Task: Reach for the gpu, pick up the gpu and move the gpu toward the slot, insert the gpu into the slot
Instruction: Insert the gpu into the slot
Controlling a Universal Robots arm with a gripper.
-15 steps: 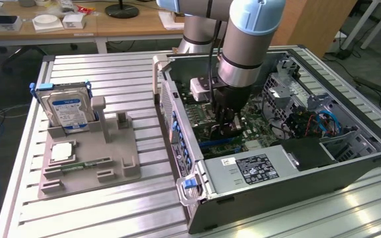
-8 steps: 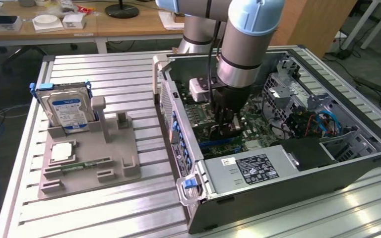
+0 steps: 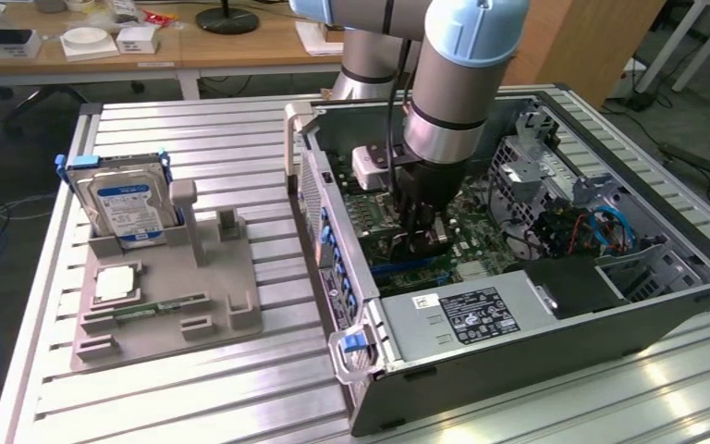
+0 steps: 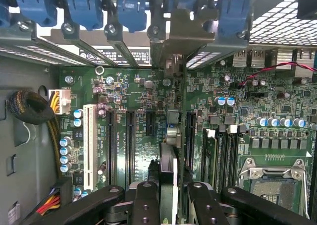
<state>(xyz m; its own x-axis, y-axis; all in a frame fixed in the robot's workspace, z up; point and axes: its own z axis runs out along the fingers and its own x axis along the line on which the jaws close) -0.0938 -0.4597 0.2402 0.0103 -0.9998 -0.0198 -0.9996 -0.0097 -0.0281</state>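
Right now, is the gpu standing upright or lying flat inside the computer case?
Upright. The gpu is seen edge-on between the pincer fingers, with its metal bracket rising to the case rear wall.

The arm is reaching straight down into the open computer case, its wrist section standing vertical above the motherboard. The gripper is sitting low inside the case, just above the board. In the wrist view, the two black fingers are closing on the gpu, gripping the card edge-on between them, upright over the board
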